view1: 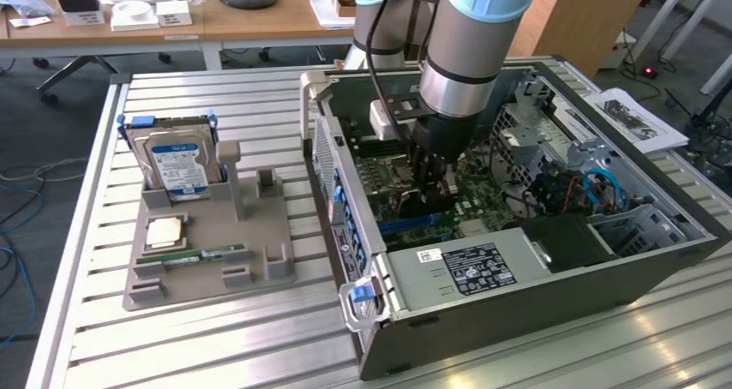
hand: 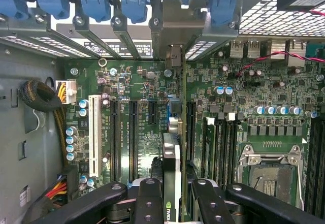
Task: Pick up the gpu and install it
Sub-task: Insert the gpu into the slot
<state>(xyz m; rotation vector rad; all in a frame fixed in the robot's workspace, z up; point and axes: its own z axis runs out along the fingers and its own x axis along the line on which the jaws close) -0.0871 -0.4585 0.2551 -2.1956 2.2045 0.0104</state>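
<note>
hand (hand: 172,186): we see it clamped on the gpu (hand: 171,155) | writing: Nvidia logo (hand: 170,211) on its edge | place: exterior view's centre, inside the open case (view1: 515,308)

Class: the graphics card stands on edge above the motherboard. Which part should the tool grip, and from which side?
Grip the graphics card by its upper edge, pinching the two flat faces, coming down from above the open case. It is thin and stands edge-on over the motherboard, so its faces give the widest hold. The tool holds it this way.
</note>
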